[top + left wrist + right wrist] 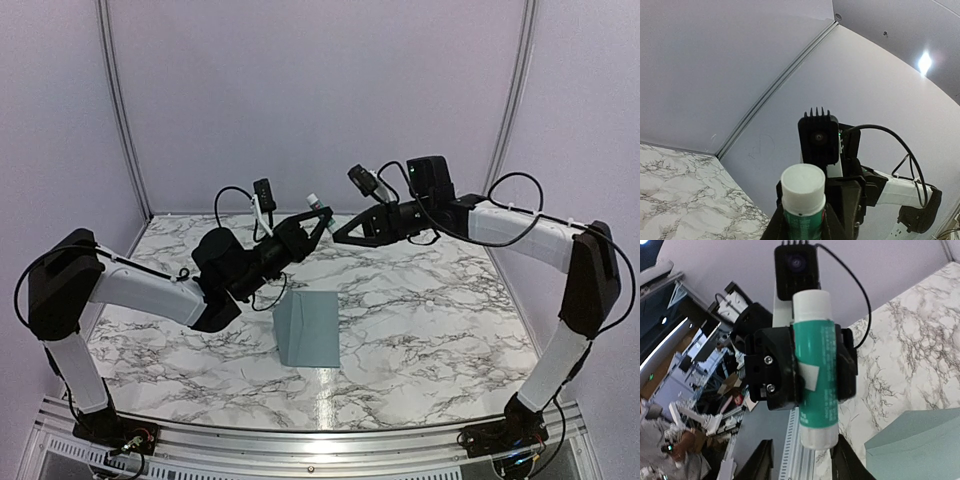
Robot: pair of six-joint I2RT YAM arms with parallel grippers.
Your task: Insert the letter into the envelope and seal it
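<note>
From above: my left end effector [318, 218] is clamped on a green glue stick [316, 204], raised over the marble bench [430, 300]. My right end effector [340, 236] points at it. The blue-grey envelope [308, 328] lies flat on the bench below; I cannot tell what it holds. Left wrist: the stick's white cap juts beyond my grip. Right wrist: my right fingers [761, 460] stand apart beneath the stick's end.

Desk [420, 300]: white marble pattern, grey veins. Far wall [320, 90]: plain pale lilac panel. Left wall [50, 120] and right wall [590, 100]: same colour. Metal strip [122, 110] in far left corner, second strip [512, 90] in far right corner. Aluminium rail [300, 440] along near desk edge. Small bright lamp [925, 62] on ceiling.
</note>
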